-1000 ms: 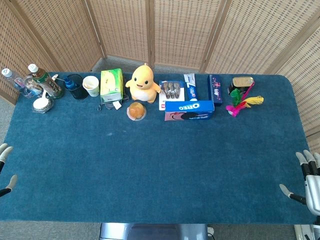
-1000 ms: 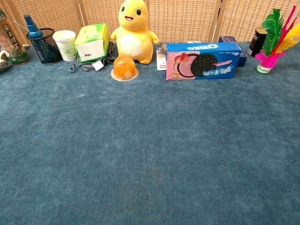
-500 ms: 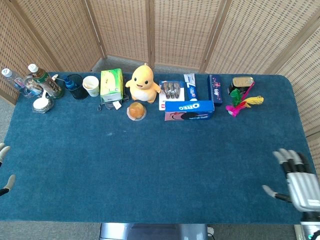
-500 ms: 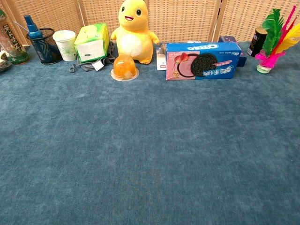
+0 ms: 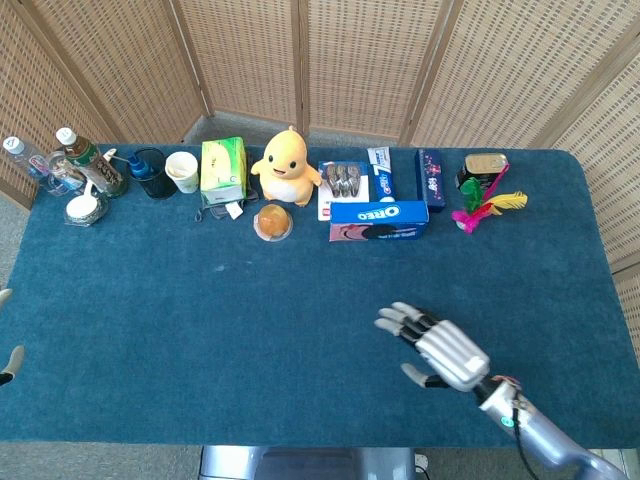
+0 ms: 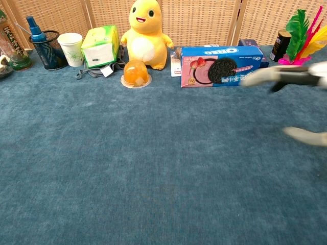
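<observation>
My right hand [image 5: 437,345] hovers over the bare blue cloth at the front right of the middle, open, its fingers spread and nothing in it. It is nearest the Oreo box [image 5: 379,213], which lies well beyond it in the back row. In the chest view its fingers [image 6: 286,75] show as blurred streaks at the right edge, in front of the Oreo box [image 6: 222,65]. Only the tips of my left hand [image 5: 10,362] show at the far left edge, apart and holding nothing.
Along the back edge stand bottles [image 5: 90,160], a mesh pen holder [image 5: 148,172], a paper cup [image 5: 182,170], a green tissue box [image 5: 223,170], a yellow plush [image 5: 286,165], a jelly cup [image 5: 273,221], small boxes [image 5: 431,177], a can [image 5: 485,165] and a feather shuttlecock [image 5: 480,205].
My right hand has swept from the table's right edge leftward to the front middle-right and now enters the chest view. My left hand has slid slightly further out of view.
</observation>
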Controlling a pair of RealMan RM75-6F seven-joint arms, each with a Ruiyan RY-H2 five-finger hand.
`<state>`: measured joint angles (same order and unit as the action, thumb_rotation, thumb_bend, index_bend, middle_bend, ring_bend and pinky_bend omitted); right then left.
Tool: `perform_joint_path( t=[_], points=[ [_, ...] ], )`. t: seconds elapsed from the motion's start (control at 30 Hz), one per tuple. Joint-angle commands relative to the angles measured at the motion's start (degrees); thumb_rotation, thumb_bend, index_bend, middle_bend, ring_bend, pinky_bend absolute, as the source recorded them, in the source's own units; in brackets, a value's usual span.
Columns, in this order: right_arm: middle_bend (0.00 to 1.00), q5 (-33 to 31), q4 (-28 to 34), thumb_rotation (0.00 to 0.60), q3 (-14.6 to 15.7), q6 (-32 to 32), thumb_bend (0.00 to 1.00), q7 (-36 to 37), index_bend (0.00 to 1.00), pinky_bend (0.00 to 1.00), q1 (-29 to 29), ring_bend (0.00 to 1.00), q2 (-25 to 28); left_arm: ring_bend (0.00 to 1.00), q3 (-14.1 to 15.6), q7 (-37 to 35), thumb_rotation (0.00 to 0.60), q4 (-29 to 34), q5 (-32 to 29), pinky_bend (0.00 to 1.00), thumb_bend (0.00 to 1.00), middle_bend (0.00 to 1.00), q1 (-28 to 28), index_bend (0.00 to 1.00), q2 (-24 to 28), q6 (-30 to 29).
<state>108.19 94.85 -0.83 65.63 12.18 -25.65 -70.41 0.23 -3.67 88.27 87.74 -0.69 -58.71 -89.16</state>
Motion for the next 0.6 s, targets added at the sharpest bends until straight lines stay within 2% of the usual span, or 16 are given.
perform_joint_path(
  t=[0.03, 0.13, 0.43, 0.5, 0.6],
  points=[
    [0.09, 2.2, -2.1, 0.600, -0.1, 0.8, 0.59, 3.0, 0.12, 0.31, -2.6, 0.16, -2.9, 0.00, 0.0, -0.2, 0.530, 0.0, 0.0, 0.00, 0.40, 0.00, 0.0, 0.00, 0.0, 0.0],
    [0.15, 3.2, -2.9, 0.600, -0.2, 2.4, 0.64, 4.0, 0.18, 0.36, -3.9, 0.21, -4.0, 0.00, -0.1, -0.4, 0.532, 0.0, -0.1, 0.00, 0.40, 0.00, 0.0, 0.00, 0.1, 0.2],
    [0.18, 3.9, -3.9, 0.600, 0.2, 5.9, 0.68, 2.8, 0.21, 0.38, -5.2, 0.22, -5.7, 0.00, -0.1, -0.3, 0.529, 0.2, 0.0, 0.00, 0.40, 0.00, -0.1, 0.00, 0.1, 0.6],
    [0.17, 3.8, -4.2, 0.600, 0.4, 6.4, 0.68, 2.5, 0.21, 0.37, -5.5, 0.21, -6.1, 0.00, -0.1, -0.3, 0.532, 0.3, 0.1, 0.00, 0.40, 0.00, -0.1, 0.00, 0.1, 0.7],
    [0.14, 4.3, -5.2, 0.600, 0.4, 7.4, 0.69, 1.2, 0.21, 0.28, -5.7, 0.18, -6.7, 0.00, -0.1, -0.4, 0.531, 0.4, 0.0, 0.00, 0.40, 0.00, -0.1, 0.00, 0.2, 0.8]
  ],
)
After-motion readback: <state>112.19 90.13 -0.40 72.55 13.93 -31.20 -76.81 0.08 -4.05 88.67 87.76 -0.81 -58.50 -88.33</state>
